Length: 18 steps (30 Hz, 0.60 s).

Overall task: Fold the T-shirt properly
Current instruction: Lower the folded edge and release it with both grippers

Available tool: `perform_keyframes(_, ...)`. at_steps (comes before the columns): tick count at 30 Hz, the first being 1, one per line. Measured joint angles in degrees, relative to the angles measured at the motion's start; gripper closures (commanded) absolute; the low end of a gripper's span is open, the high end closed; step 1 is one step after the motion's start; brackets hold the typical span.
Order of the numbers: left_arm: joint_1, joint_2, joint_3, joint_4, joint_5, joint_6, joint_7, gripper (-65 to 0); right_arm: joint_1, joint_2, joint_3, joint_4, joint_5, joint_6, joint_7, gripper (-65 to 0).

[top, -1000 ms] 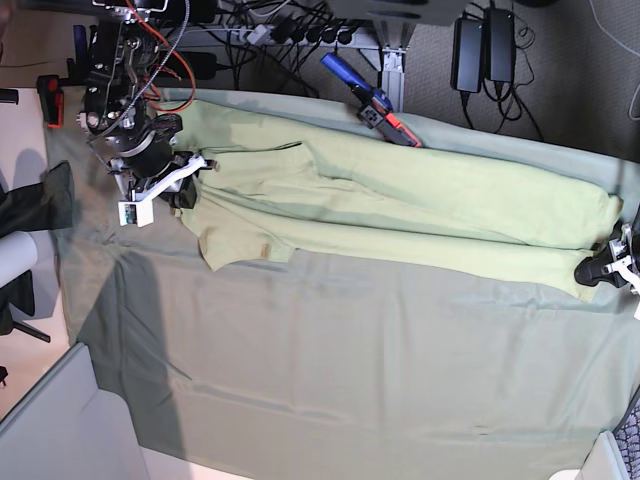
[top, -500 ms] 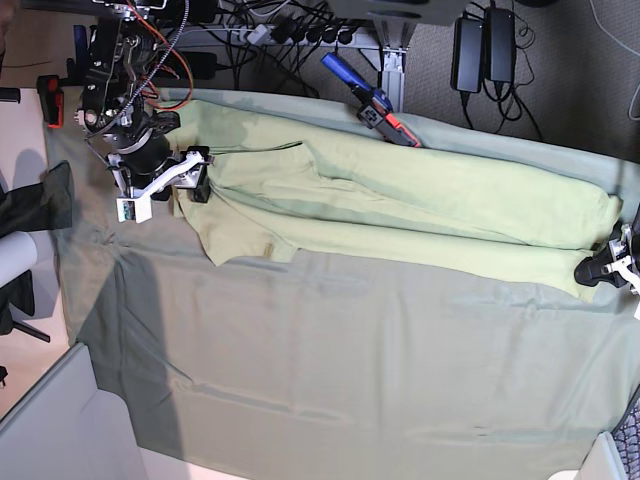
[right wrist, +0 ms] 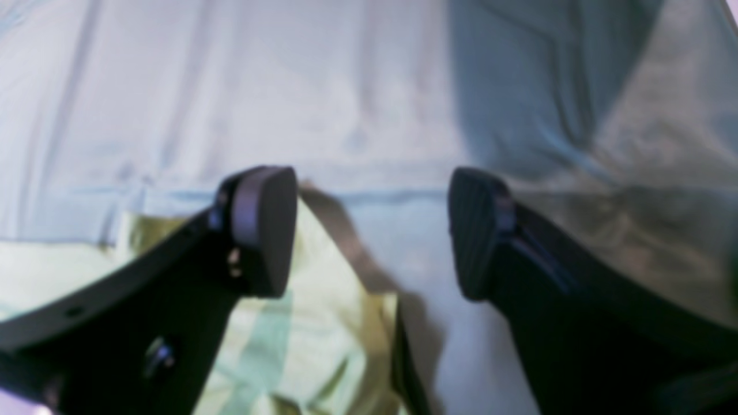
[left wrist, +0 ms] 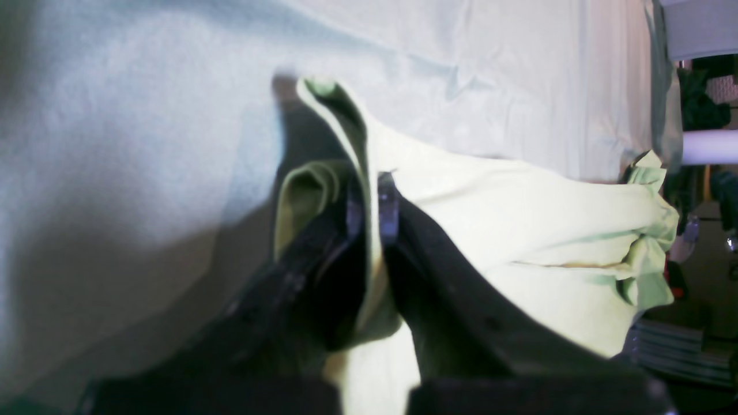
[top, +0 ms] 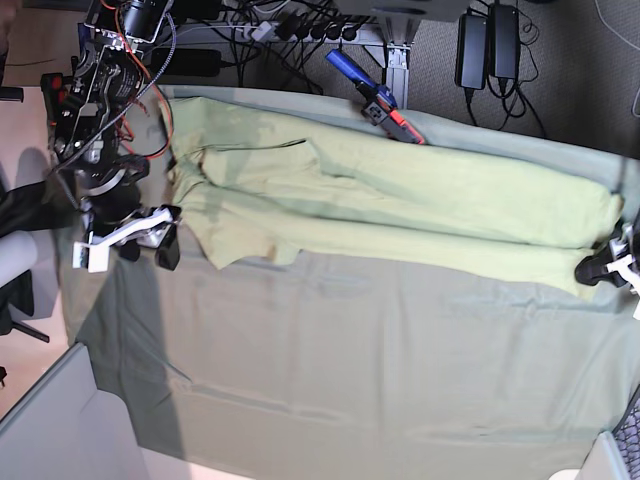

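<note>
Right gripper [top: 143, 243] has backed off the T-shirt [top: 400, 205], lying lengthwise left-right.

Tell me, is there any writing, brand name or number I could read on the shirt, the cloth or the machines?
None can be read.
T-shirt: plain, no print or readable tag.
Table cloth: plain.
Right gripper: its white parts show no legible marking.
Left gripper: too small to tell.
Black power bricks on the floor: any labels too small to read.
</note>
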State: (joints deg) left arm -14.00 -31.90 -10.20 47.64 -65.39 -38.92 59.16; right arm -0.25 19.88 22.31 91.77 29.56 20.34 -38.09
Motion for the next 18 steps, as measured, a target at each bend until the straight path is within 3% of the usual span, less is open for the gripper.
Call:
perform_keyframes(10, 0.0, 0.81, -0.04, 0.0, 0.0, 0.0, 0.0, 0.0, 3.61, -0.02, -13.29, -12.68, -8.33, 0.04, 5.81, -38.9)
perform_keyframes(12, 0.0, 0.81, -0.04, 0.0, -0.04, 0.0, 0.0, 0.0, 3.8, 0.13, -14.01, -13.51, -8.35, 0.02, 6.16, -25.4)
perform_keyframes(14, 0.0, 0.81, -0.04, 0.0, -0.07, 0.0, -0.02, 0.0, 3.76, 0.11, -14.01, -13.88, -8.28, 0.02, 6.36, -5.1)
perform_keyframes(15, 0.0, 0.81, -0.04, 0.0, -0.04, -0.02, -0.04, 0.0, 3.74, 0.11, -14.01, -13.94, -8.11, 0.02, 6.64, 0.0)
perform_keyframes(18, 0.02, 0.81, -0.04, 0.0, -0.04, -0.02, -0.31, 0.0, 3.72, 0.11, -14.08, -13.94, -7.93, 0.04, 7.8, 0.0)
